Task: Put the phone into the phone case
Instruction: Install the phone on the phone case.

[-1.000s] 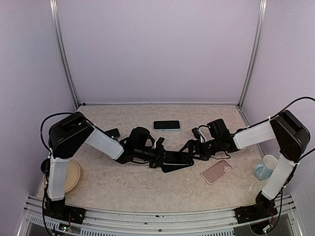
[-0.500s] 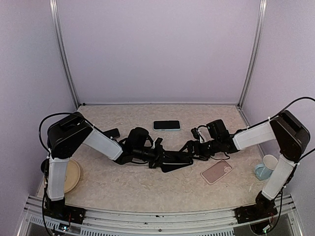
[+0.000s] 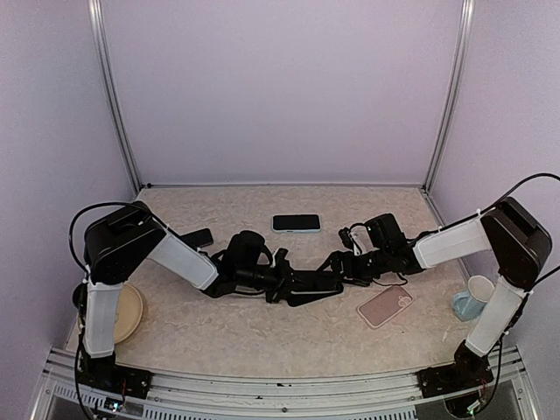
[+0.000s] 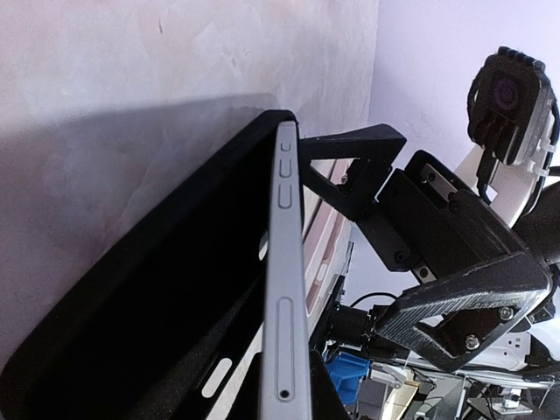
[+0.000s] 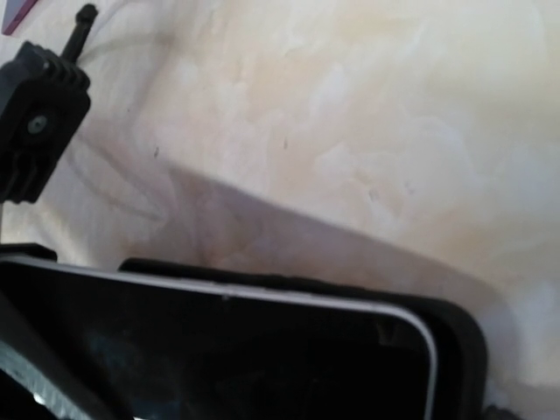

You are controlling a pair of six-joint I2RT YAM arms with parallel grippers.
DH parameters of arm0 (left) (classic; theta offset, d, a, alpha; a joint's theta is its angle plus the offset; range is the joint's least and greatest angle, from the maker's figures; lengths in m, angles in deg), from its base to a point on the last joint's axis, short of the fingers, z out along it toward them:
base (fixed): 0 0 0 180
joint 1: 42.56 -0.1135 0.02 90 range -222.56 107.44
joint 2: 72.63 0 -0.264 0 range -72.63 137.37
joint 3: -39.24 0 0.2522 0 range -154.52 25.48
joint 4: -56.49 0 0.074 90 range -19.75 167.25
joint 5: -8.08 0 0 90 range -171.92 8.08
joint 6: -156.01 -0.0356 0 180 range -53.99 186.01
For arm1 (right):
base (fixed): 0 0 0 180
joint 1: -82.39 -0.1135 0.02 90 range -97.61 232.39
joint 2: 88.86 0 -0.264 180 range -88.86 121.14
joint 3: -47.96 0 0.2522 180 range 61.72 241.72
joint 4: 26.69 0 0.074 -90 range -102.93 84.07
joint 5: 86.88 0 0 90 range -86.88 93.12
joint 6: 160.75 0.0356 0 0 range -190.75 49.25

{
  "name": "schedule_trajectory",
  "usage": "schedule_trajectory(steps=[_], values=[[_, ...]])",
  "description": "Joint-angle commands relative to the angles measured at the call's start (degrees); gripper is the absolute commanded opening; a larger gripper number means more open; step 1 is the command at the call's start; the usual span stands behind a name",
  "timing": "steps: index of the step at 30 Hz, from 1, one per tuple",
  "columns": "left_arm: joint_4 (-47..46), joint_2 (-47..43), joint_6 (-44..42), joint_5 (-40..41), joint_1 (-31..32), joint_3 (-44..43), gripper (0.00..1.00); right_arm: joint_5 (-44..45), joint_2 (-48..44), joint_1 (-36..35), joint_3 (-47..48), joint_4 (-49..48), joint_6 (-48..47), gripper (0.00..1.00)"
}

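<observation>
A dark phone with a silver edge (image 4: 284,289) sits partly inside a black phone case (image 4: 166,315), between both arms at the table's middle (image 3: 311,283). My left gripper (image 3: 282,280) is shut on the phone's near end, with dark fingers on either side of its edge in the left wrist view. My right gripper (image 3: 338,268) is open at the far end of the case and phone; one of its fingers (image 4: 350,166) presses there. In the right wrist view the phone's screen (image 5: 219,359) lies inside the case rim (image 5: 459,341).
A pink phone case (image 3: 385,305) lies in front of the right gripper. A phone in a light blue case (image 3: 296,223) lies further back. A small black object (image 3: 200,236) is at the left, a tan plate (image 3: 131,313) at the near left and a cup (image 3: 473,297) at the far right.
The black case and phone have tilted flatter, their lower edge drawn up and slightly left between the grippers. The left gripper keeps its hold; the right one stays open.
</observation>
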Motion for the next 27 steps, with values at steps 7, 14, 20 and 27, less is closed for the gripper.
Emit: schedule_trajectory(steps=[7,14,20,27], values=[[-2.2,0.9,7.2,2.7,2.0,3.5,0.0,0.5,-0.7,-2.6,-2.3,2.5,0.9,1.0],[-5.0,3.2,5.9,1.6,2.3,2.0,0.0,-0.4,0.5,-3.9,-2.1,1.1,1.5,1.0],[-2.8,5.1,2.2,2.2,2.4,0.6,0.0,-1.4,1.5,-5.0,-1.8,0.3,1.9,1.0],[-3.2,8.1,2.4,2.0,2.5,0.5,0.0,-1.9,2.5,-6.2,-1.5,-0.3,2.2,1.0]])
